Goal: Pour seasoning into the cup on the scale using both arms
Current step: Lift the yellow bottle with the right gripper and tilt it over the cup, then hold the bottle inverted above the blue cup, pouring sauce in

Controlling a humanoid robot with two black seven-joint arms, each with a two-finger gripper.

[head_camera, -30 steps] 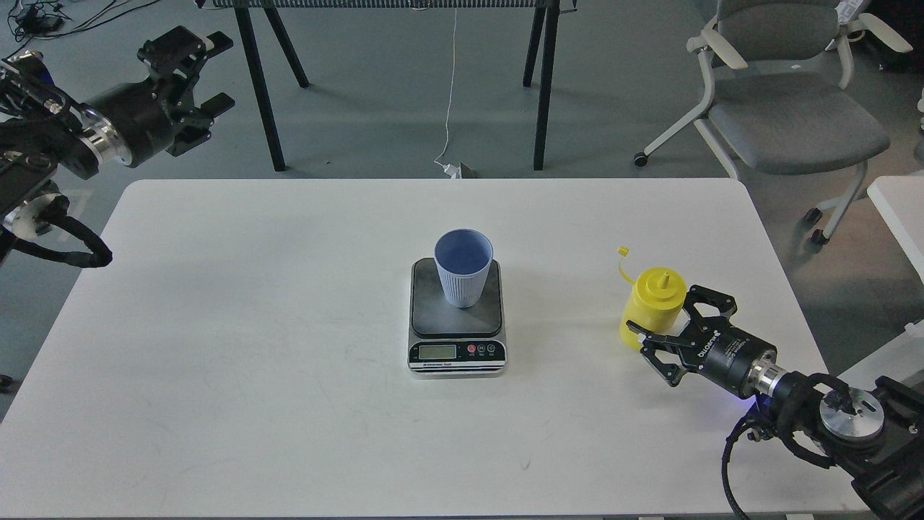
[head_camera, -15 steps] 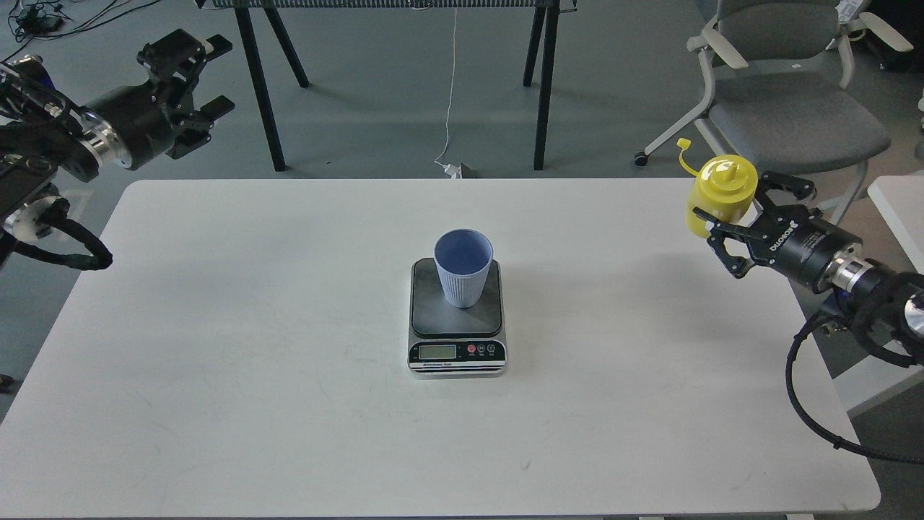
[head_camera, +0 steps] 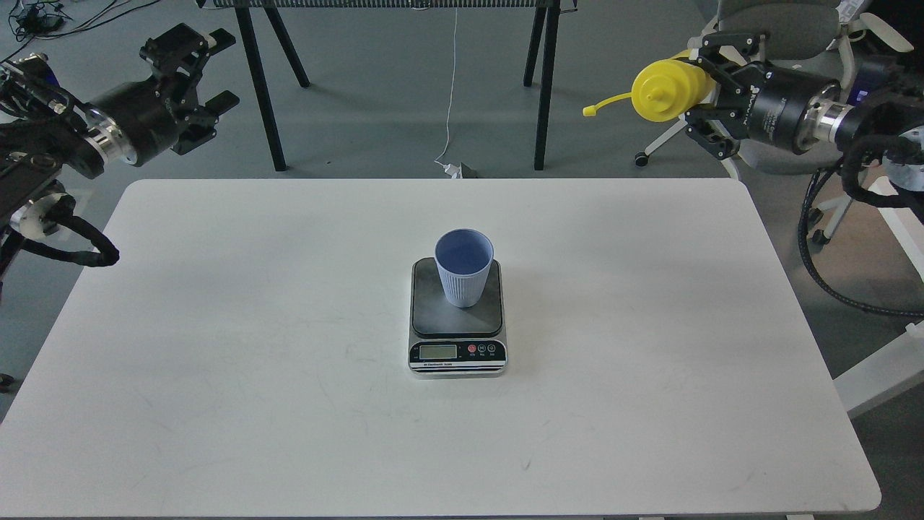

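Seasoning bottle point(head_camera: 668, 90), yellow squeezable plastic, likely light and soft-walled, hangs tipped sideways high right of the table point(head_camera: 216, 325), right gripper point(head_camera: 704, 94) clamped around its body. Left gripper point(head_camera: 195, 79) spread, empty. Cup point(head_camera: 463, 271) stands on scale point(head_camera: 457, 318).

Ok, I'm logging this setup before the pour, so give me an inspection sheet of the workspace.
Surface: white table, faint scuffs.
Job's things: light blue cup upright on the digital scale; yellow squeeze bottle held tilted, nozzle left, cap dangling.
Clutter: nothing seen.
Grippers: right gripper shut on bottle; left gripper open, empty, off the table.
Cables: white cord on floor; black cables along both arms.
Surroundings: grey office chair, black table legs.
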